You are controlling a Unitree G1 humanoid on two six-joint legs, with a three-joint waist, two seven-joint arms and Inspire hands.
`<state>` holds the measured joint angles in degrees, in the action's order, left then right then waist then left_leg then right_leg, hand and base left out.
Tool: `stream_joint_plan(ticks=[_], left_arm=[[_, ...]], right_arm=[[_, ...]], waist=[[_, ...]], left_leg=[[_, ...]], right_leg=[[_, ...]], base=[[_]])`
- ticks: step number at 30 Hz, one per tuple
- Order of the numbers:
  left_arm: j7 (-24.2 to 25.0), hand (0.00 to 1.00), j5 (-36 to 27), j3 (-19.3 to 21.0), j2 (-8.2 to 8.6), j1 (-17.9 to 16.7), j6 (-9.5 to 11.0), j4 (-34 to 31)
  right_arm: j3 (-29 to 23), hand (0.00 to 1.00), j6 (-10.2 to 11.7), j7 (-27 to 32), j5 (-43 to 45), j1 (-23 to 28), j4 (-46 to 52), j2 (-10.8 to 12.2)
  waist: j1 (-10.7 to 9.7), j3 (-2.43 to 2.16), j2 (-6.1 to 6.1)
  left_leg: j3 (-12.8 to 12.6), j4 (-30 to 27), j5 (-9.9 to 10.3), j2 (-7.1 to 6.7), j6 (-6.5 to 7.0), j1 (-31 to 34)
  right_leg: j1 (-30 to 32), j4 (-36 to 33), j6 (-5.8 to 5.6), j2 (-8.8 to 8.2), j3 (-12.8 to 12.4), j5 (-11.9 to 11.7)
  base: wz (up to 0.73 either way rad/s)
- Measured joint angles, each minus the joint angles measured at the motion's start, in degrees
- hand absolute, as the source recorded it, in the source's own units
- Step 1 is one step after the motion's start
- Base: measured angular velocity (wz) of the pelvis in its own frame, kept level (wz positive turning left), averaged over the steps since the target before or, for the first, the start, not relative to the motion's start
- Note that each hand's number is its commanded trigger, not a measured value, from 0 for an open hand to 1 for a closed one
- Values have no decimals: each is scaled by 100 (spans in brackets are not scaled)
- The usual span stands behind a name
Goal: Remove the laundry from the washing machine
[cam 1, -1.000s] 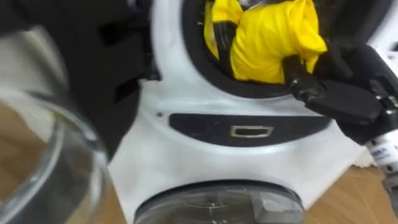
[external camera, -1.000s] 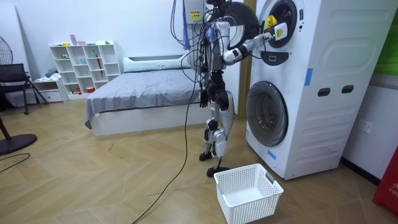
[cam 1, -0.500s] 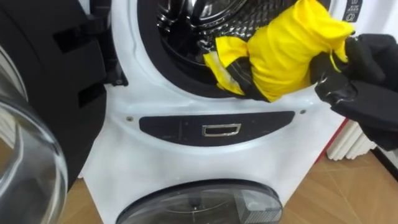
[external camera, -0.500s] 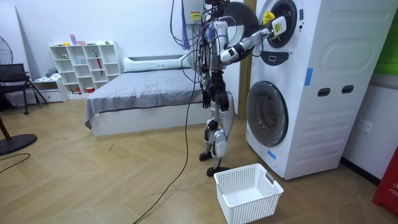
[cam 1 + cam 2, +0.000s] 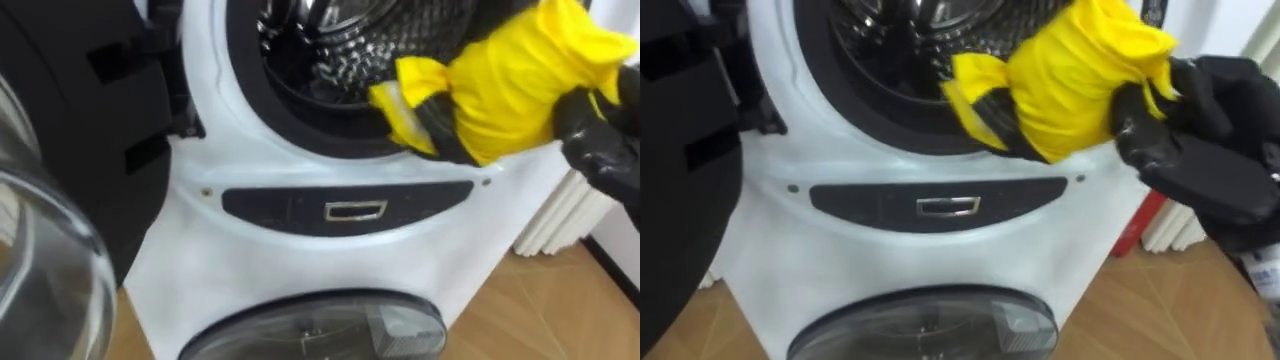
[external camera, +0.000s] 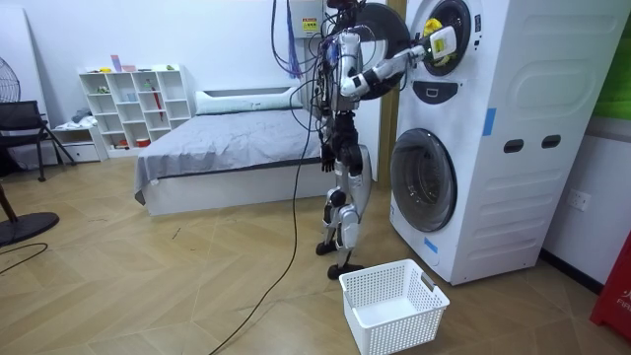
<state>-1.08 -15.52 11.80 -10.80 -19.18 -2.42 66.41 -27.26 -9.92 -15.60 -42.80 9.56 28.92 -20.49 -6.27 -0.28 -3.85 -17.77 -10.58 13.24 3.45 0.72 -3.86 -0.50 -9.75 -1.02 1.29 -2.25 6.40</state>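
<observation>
Closest to me, my right hand (image 5: 1170,145), black-gloved, is curled tight round one end of the bunched yellow fabric garment (image 5: 1070,85), which has a dark band along its lower fold. The bundle sits just left of the hand, touching it. It hangs over the lower right lip of the black rubber door seal (image 5: 250,80) on the upper white washing machine (image 5: 330,260) and is mostly out of the mouth.

I judge it light, soft and floppy, and a little slick by its sheen. It will sag and trail, so the place to take it is a full-fisted hold on the thick bunched part, not a loose corner. A trailing end could catch on the seal.

Behind it, the ribbed steel drum (image 5: 330,40) holds no other clothes that I can make out. In the room view my left hand (image 6: 323,156) hangs by the robot's side, too small for me to tell its state. The white plastic laundry basket (image 6: 392,306) waits on the wooden floor (image 6: 148,286) near the robot.
</observation>
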Motion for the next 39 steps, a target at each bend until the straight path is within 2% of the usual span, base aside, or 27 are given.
stream_joint_plan(ticks=[4,6,8,13,14,16,18,22,25,27,29,31,34,38,39], left_arm=[[0,0,1,-4,-19,182,-10,10],[8,0,2,-9,-18,228,-18,19],[9,0,1,-16,-28,313,-24,27],[25,0,-3,-280,-93,560,-44,-3],[35,0,-2,-373,-95,634,-77,-12],[56,0,-4,-514,-103,746,-129,-21],[86,0,-8,-567,-106,807,-139,-28],[176,0,-62,-935,-145,1046,-124,-23],[178,0,-70,-1251,-149,1212,-109,33],[185,0,-70,-1432,-149,1310,-109,67],[194,0,-68,-1577,-137,1407,-111,40],[213,0,-90,-1669,-138,1517,-114,48],[253,0,-293,-1775,-138,1664,-90,32],[266,0,-555,-2012,-122,1725,-27,12],[265,0,-613,-2046,-116,1725,-12,11]], right_arm=[[-12,100,27,55,-178,306,-736,12],[-12,100,-3,151,-99,343,-1002,25],[-13,100,-5,288,171,401,-1185,31],[5,100,-5,467,508,536,-1534,46],[5,100,-4,511,565,581,-1640,51],[5,100,-5,570,587,696,-1779,65],[4,100,-12,629,592,796,-1856,160],[29,100,48,843,593,800,-2232,328],[189,100,68,1019,790,777,-2648,344],[315,100,73,1093,847,774,-2920,346],[464,100,75,1171,952,642,-3349,349],[534,100,132,1281,1146,453,-3716,352],[671,100,188,1561,1375,195,-4135,351],[864,100,458,1933,1393,-110,-4605,351],[895,100,484,1999,1393,-178,-4707,353]], waist=[[-93,29,53],[-143,38,60],[-204,68,132],[-456,55,205],[-485,27,236],[-578,8,267],[-602,8,291],[-824,33,341],[-834,24,404],[-876,38,443],[-920,15,550],[-962,47,645],[-959,53,807],[-980,49,1093],[-974,52,1117]], left_leg=[[-225,10,4,24,6,13],[-387,46,7,33,8,22],[-641,79,13,67,-2,27],[-910,47,39,114,-50,55],[-1000,36,57,122,-76,56],[-1092,19,82,135,-103,49],[-1222,16,105,184,-139,31],[-1390,-16,121,202,-163,135],[-1624,-17,132,199,-175,234],[-1719,-20,132,194,-174,295],[-1855,-43,138,195,-171,444],[-1907,-89,146,191,-157,562],[-2036,-92,145,180,-156,663],[-2080,-110,143,170,-154,855],[-2063,-112,142,165,-153,876]], right_leg=[[149,-17,20,5,-142,-13],[221,-36,43,20,-217,-27],[345,-115,83,68,-280,-55],[489,-107,119,154,-532,-79],[562,-117,128,184,-604,-89],[569,-122,137,231,-705,-95],[634,-194,148,289,-761,-101],[845,-235,176,344,-915,-119],[1065,-352,174,404,-1141,-120],[1193,-421,170,426,-1216,-123],[1386,-433,148,455,-1357,-144],[1540,-503,141,457,-1401,-149],[1731,-596,126,490,-1505,-148],[1966,-653,120,504,-1579,-146],[1999,-675,116,507,-1590,-143]], base=[[-28],[-45],[-56],[-33],[-36],[-27],[-34],[-28],[-38],[-30],[-28],[-20],[-21],[-11],[-10]])
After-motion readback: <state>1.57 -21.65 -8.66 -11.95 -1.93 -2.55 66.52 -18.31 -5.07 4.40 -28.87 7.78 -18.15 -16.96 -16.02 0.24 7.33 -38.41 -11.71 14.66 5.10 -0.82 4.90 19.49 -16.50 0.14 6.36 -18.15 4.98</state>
